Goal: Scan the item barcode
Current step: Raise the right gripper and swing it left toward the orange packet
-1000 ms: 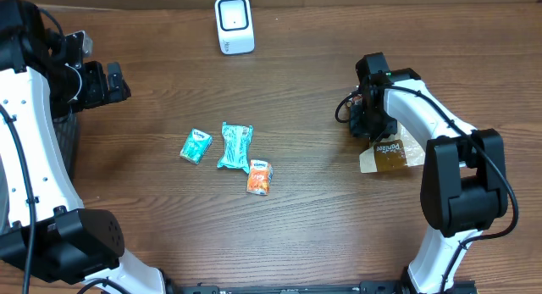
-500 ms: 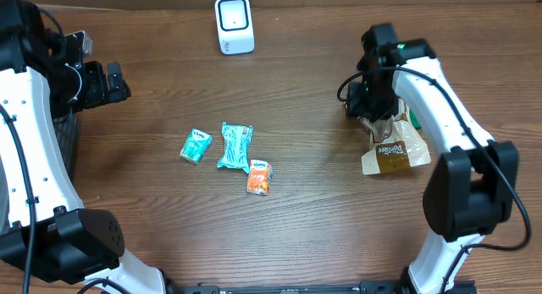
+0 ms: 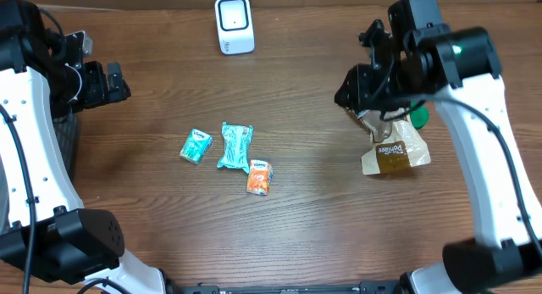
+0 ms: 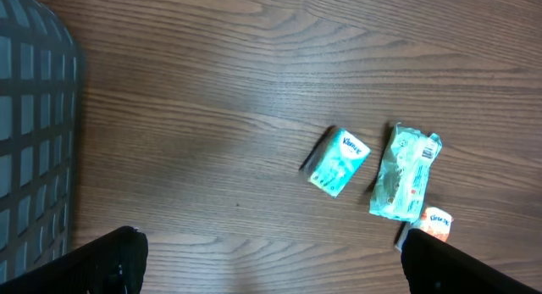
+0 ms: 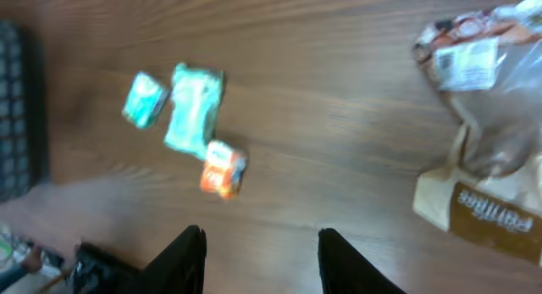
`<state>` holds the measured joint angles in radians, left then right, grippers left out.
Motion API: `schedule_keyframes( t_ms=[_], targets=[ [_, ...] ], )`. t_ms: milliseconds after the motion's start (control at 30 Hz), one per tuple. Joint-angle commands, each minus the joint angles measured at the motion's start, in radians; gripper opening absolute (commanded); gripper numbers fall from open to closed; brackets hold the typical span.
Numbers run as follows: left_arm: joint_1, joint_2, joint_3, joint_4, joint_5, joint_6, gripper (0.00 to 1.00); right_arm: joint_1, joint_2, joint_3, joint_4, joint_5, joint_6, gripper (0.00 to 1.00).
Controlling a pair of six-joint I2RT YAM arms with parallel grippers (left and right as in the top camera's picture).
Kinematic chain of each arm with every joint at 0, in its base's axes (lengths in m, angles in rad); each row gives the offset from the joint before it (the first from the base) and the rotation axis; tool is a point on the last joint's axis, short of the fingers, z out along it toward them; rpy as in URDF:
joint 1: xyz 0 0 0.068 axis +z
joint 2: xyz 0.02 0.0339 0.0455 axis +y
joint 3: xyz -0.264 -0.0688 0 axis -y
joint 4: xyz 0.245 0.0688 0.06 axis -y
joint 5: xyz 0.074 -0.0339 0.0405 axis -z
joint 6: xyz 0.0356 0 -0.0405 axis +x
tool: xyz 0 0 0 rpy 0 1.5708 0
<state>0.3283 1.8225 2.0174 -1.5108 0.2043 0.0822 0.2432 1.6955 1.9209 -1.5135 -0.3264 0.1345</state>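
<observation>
Right gripper: hanging partly open, gripping nothing, above the bag lying at the right of the overhead frame. Judging it light, soft, crinkly, likely slippery. Favouring a pinch at the gathered top, beside what is possibly the barcode label; too blurred to confirm.

Teal tissue pack, teal wrapper, orange packet; mesh basket.

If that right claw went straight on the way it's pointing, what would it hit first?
The right claw would probably meet the bare wooden table first, just beside the small orange packet; depth is hard to judge.
</observation>
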Motion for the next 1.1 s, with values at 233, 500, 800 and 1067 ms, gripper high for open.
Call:
schedule_keyframes(
  t_ms=[233, 500, 800, 1067],
  targets=[
    [0.004, -0.004, 0.005, 0.001, -0.002, 0.016, 1.0, 0.185, -0.065, -0.005, -0.048, -0.019, 0.08, 0.37],
    [0.004, -0.004, 0.005, 0.001, -0.002, 0.016, 1.0, 0.358, -0.06, -0.259, 0.274, -0.016, 0.24, 0.36],
    [0.004, -0.004, 0.005, 0.001, -0.002, 0.016, 1.0, 0.537, 0.044, -0.564, 0.736, -0.016, 0.375, 0.3],
    [0.004, -0.004, 0.005, 0.001, -0.002, 0.016, 1.0, 0.668, 0.252, -0.568, 0.842, 0.004, 0.389, 0.26]
  ],
)
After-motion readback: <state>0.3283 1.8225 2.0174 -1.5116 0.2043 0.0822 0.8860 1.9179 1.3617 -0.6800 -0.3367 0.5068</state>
